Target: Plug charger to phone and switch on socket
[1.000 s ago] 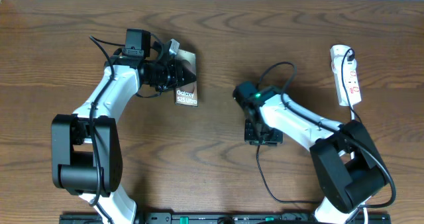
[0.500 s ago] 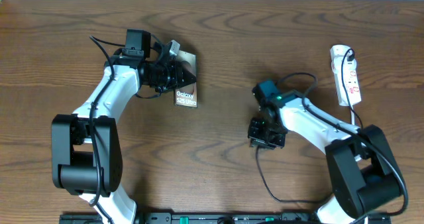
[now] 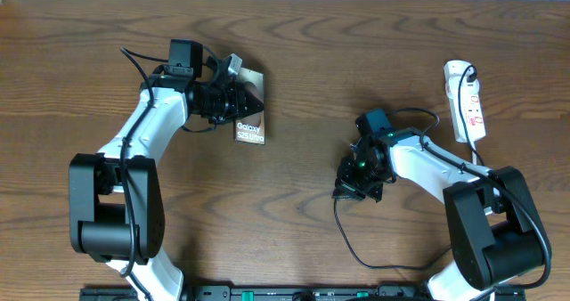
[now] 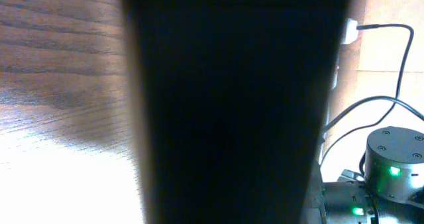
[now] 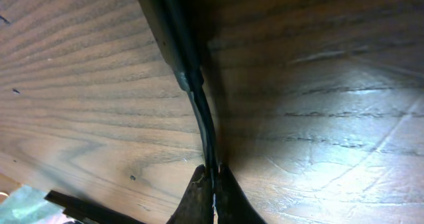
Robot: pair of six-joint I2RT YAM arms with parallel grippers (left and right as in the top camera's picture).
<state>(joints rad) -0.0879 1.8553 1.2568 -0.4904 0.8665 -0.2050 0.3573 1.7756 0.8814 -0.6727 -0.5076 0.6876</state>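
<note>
1. Upper left: the left gripper (image 3: 230, 99) is clamped on the phone (image 3: 250, 125). Risk: the slab could pivot in the grip when pushed.
2. Centre right: the right gripper (image 5: 212, 181) is pinched on the charger (image 5: 202, 121) cable, behind the plug. Risk: the limp lead sags and the tip misses the port.
3. Far right: the socket (image 3: 469, 114) has no gripper on it. Risk: a taut cable drags it.
</note>
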